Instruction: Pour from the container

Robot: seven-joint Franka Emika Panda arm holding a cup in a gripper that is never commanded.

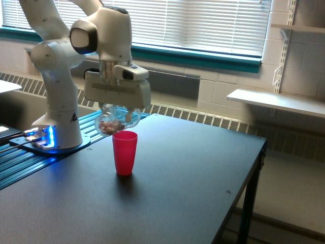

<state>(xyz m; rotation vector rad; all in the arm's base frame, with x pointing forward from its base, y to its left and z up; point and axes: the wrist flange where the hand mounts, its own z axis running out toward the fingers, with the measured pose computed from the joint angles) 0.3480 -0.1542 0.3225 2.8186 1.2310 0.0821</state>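
Observation:
The container (114, 121) is a clear plastic cup with small dark reddish bits inside, held lying on its side just above and behind the rim of a red cup (124, 152). My gripper (118, 109) is shut on the container, its white hand broadside to the camera. The red cup stands upright on the black table (167, 188). The fingers themselves are mostly hidden behind the hand body and the clear plastic.
The white arm base (56, 127) with a blue light stands at the table's far corner on the exterior view's left. A wall shelf (277, 101) hangs beyond the table on the exterior view's right. A radiator grille (203, 119) runs under the window.

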